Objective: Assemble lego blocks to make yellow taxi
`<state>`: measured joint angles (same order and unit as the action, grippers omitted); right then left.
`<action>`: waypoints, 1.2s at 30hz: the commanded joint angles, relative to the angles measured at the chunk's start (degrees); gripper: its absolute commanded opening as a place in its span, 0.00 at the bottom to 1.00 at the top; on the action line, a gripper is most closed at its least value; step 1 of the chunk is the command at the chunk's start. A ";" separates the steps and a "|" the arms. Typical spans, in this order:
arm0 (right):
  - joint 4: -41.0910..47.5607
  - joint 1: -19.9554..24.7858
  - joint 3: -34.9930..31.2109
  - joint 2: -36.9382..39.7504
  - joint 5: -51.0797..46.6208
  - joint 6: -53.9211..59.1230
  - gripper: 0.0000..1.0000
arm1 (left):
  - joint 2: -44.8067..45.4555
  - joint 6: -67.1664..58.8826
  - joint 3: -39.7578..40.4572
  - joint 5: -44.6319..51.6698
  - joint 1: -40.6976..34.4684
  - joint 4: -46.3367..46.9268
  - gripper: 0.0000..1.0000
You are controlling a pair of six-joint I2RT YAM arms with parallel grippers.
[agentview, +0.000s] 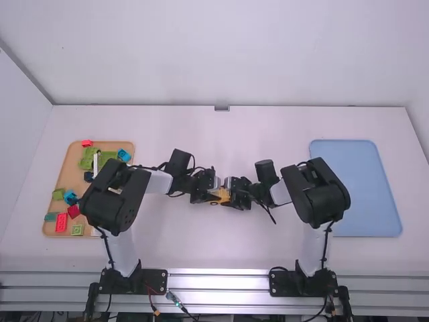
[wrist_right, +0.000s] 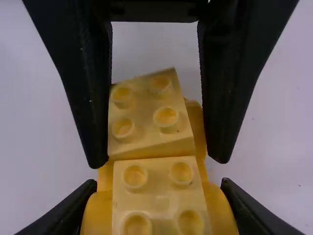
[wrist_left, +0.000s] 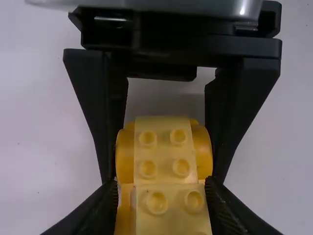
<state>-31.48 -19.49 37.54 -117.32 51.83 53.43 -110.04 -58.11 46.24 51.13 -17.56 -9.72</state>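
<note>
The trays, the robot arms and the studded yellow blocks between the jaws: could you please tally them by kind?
Trays: 2 (tan tray, blue tray)
Robot arms: 2 (left arm, right arm)
Studded yellow blocks: 2 (tilted block, straighter block)
Total: 6
</note>
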 commanded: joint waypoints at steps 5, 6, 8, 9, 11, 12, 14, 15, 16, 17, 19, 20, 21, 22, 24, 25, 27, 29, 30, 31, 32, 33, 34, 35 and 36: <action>0.28 0.00 0.11 -0.79 -0.90 0.83 0.47 | -0.42 0.24 0.09 -1.29 -0.07 1.51 0.29; 0.28 -0.02 0.11 -0.79 -0.90 0.85 0.47 | -0.39 0.24 0.09 -1.27 -0.04 1.70 0.29; 0.26 -0.02 0.11 -0.79 -0.90 0.85 0.47 | -0.31 0.26 0.09 -1.16 -0.02 1.97 0.30; 0.26 0.00 0.11 -0.79 -0.90 0.85 0.47 | -0.17 0.24 0.09 -1.05 -0.02 2.23 0.32; 0.26 -0.02 0.11 -0.79 -0.92 0.83 0.47 | 0.28 0.24 0.09 -0.96 -0.04 2.97 0.32; 0.26 -0.02 0.11 -0.79 -0.94 0.83 0.47 | 0.37 0.26 0.11 -0.63 -0.07 3.13 0.32; 0.26 -0.02 0.11 -0.79 -1.62 0.85 0.47 | 1.20 0.85 0.11 1.46 -0.04 3.69 0.30; 0.26 -0.02 0.11 -0.79 -1.62 0.85 0.47 | 1.20 0.85 0.11 1.46 -0.04 3.69 0.30; 0.26 -0.02 0.11 -0.79 -1.90 0.85 0.47 | 1.25 2.19 0.11 1.97 -0.02 3.17 0.30; 0.26 -0.02 0.11 -0.79 -2.19 0.81 0.46 | 1.25 4.15 0.09 1.79 -0.04 2.16 0.28; 0.22 -0.02 0.11 -0.79 -2.14 0.85 0.46 | 1.25 5.84 0.09 1.64 -0.09 1.49 0.27; 0.24 -0.02 0.11 -0.79 -2.16 0.85 0.46 | 1.25 6.25 0.09 1.75 -0.09 1.18 0.27; 0.24 -0.02 0.11 -0.79 -2.19 0.85 0.46 | 1.25 6.23 0.09 1.84 -0.09 1.05 0.27; 0.24 -0.02 0.11 -0.79 -2.16 0.83 0.46 | 1.25 6.19 0.09 1.88 -0.07 1.07 0.27; 0.26 -0.02 0.11 -0.79 -2.14 0.83 0.46 | 1.25 6.23 0.09 1.75 -0.07 1.16 0.28; 0.24 -0.02 0.11 -0.79 -2.16 0.85 0.46 | 1.25 6.21 0.09 1.73 -0.07 1.33 0.30; 0.22 -0.02 0.11 -0.79 -2.14 0.83 0.46 | 1.25 6.23 0.09 1.92 -0.07 1.75 0.31; 0.22 -0.13 0.11 -0.79 -2.14 0.83 0.45 | 1.25 6.19 0.09 1.79 -0.09 2.23 0.30; 0.20 -0.02 0.11 -0.79 -2.14 0.87 0.45 | 1.25 6.23 0.09 1.75 -0.07 2.34 0.29; 0.20 -0.02 0.11 -0.79 -2.14 0.87 0.45 | 1.25 6.23 0.09 1.79 -0.07 2.38 0.29; 0.20 -0.02 0.11 -0.79 -2.16 0.85 0.45 | 1.25 6.23 0.09 1.79 -0.07 2.40 0.29; 0.22 -0.02 0.11 -0.79 -2.14 0.85 0.45 | 1.25 6.19 0.09 1.75 -0.07 2.36 0.29; 0.22 -0.02 0.11 -0.79 -2.16 0.85 0.45 | 1.25 6.21 0.09 1.75 -0.07 2.29 0.29; 0.22 -0.02 0.11 -0.79 -2.16 0.85 0.45 | 1.25 6.21 0.09 1.75 -0.07 2.16 0.29; 0.22 -0.02 0.11 -0.79 -2.16 0.85 0.45 | 1.25 6.21 0.09 1.75 -0.09 2.16 0.29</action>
<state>-31.51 -19.49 37.54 -117.32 51.70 53.52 -109.75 -52.27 46.65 52.07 -17.56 -8.03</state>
